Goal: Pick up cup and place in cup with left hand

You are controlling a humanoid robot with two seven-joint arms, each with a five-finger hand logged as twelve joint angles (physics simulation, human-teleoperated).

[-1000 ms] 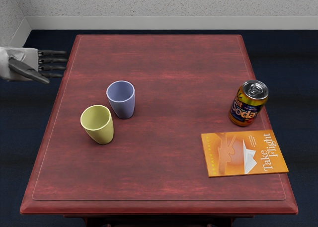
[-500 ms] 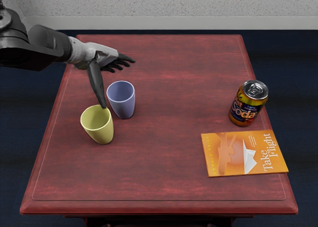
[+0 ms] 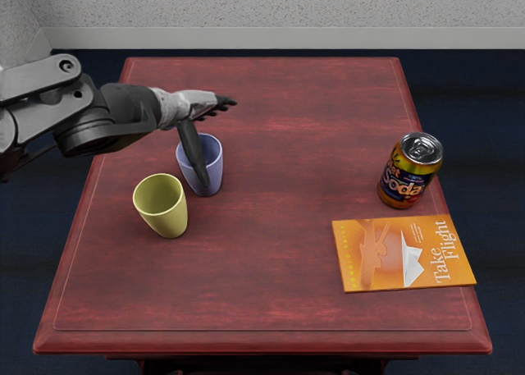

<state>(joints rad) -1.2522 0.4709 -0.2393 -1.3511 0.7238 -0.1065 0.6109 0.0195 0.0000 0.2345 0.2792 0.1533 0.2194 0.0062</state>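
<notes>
Left hand (image 3: 190, 108) upper left of frame, fingers extended, grasping nothing, thumb hanging in front of upright blue cup (image 3: 213, 171), contact unclear, yellow cup (image 3: 169, 221) upright just lower left of it, soda can (image 3: 405, 178) right side, orange book (image 3: 373, 264) lower right.

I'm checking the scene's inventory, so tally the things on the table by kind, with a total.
Cups: 2, one blue-violet cup and one yellow cup
Soda cans: 1, the soda can
Books: 1, the orange book
Total: 4
</notes>
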